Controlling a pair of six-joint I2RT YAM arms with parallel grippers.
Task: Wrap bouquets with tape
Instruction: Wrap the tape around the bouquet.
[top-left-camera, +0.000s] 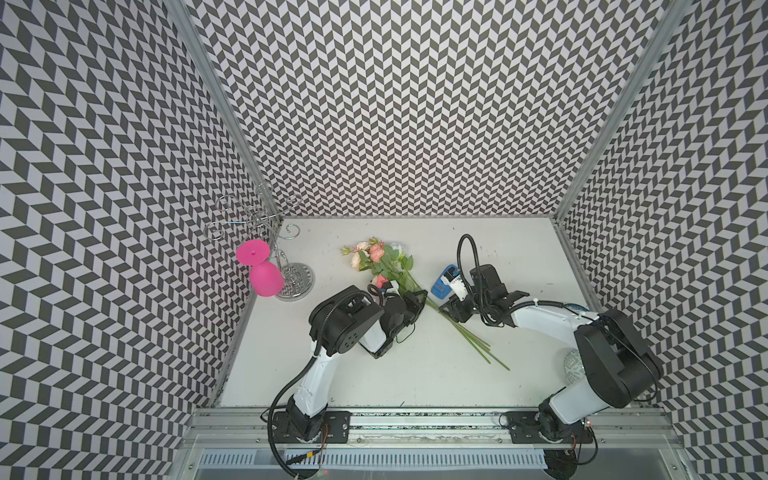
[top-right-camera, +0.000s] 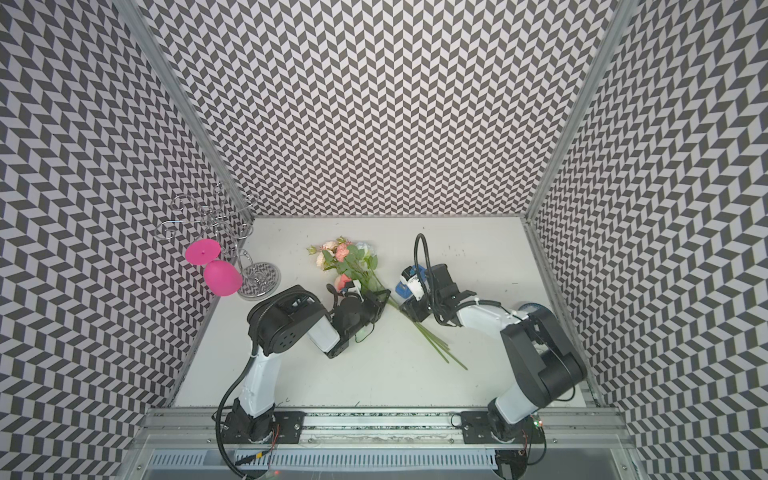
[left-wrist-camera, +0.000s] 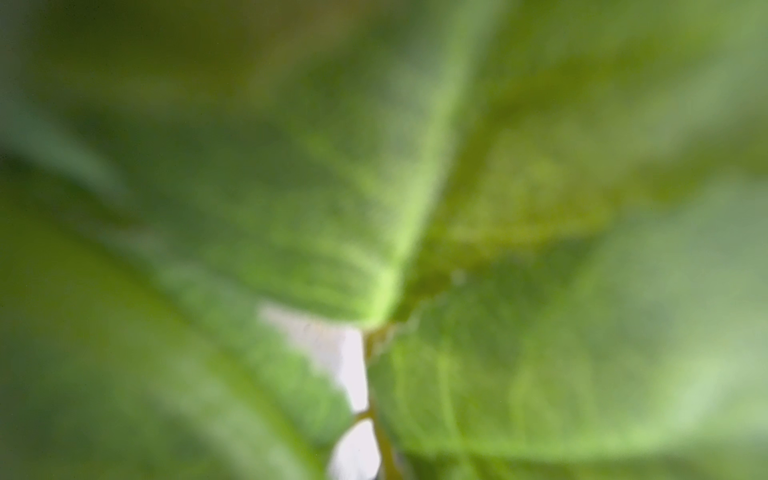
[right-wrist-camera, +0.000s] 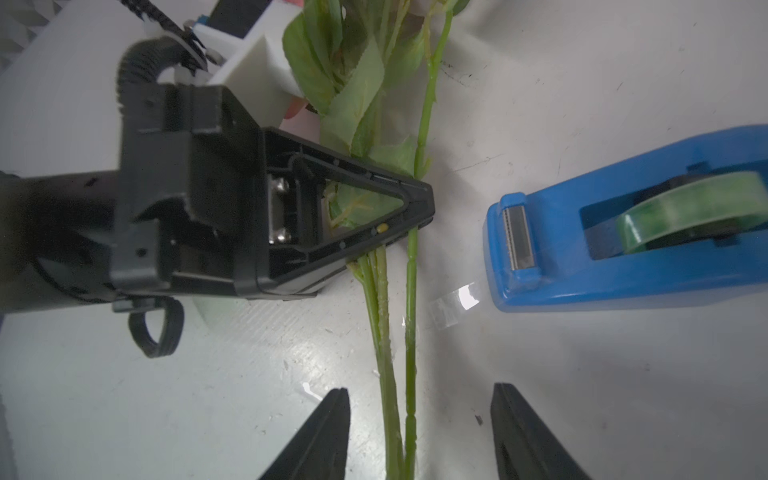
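1. Zigzag black-and-white walls (top-left-camera: 415, 104) box in a pale table (top-left-camera: 478, 382). A pink goblet (top-left-camera: 266, 282) hangs on a wire rack (top-left-camera: 297, 280) in the far corner.
2. Across the middle of the table lies the bouquet (top-left-camera: 388, 266), blooms toward the back wall and stems slanting toward the right arm's base.
3. The left gripper (right-wrist-camera: 428, 208) is pinched tight on the stems just below the leaves.
4. The right gripper (right-wrist-camera: 419, 388) has its fingers well apart and empty, one on either side of the stems, which run lengthwise between them.
5. The blue tape dispenser (right-wrist-camera: 623, 257) sits just beside the stems with its cutter facing them. It is nearer the right arm, so I'd guess that arm fetches tape next.
6. A short clear strip of tape (right-wrist-camera: 457, 303) lies between the cutter and the stems; I cannot tell whether it is stuck to either.
7. I can read no lettering on anything.
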